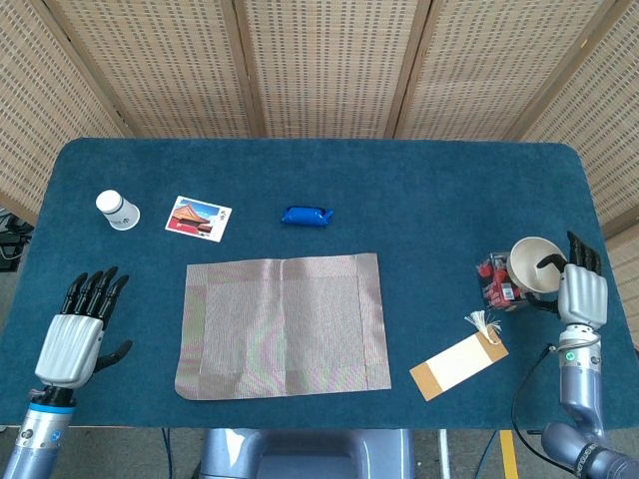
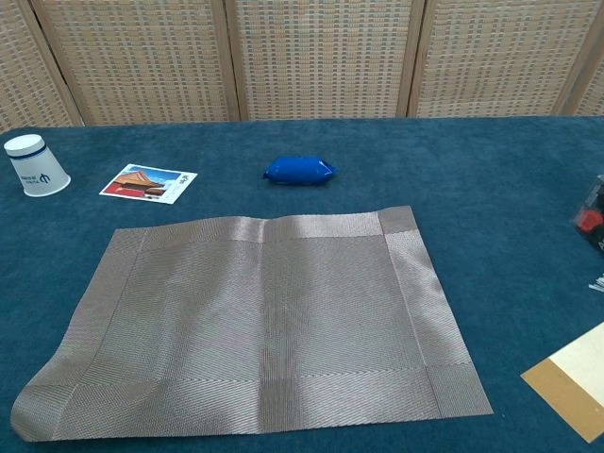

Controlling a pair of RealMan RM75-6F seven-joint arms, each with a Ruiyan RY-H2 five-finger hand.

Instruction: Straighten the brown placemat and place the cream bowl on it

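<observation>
The brown placemat (image 1: 283, 324) lies flat in the middle of the blue table, roughly square to its front edge. Its near left corner (image 2: 28, 415) is rounded and slightly lifted in the chest view. The cream bowl (image 1: 532, 265) stands upright at the far right, by a red packet. My right hand (image 1: 581, 295) is just right of the bowl with its fingers straight up but its index finger reaching over the rim. My left hand (image 1: 75, 334) hovers left of the placemat, fingers spread, holding nothing. Neither hand shows in the chest view.
A white paper cup (image 1: 118, 210), a postcard (image 1: 198, 218) and a blue packet (image 1: 307, 216) lie behind the placemat. A red snack packet (image 1: 492, 279) sits against the bowl's left side. A tan paper tag (image 1: 457, 363) lies between placemat and bowl.
</observation>
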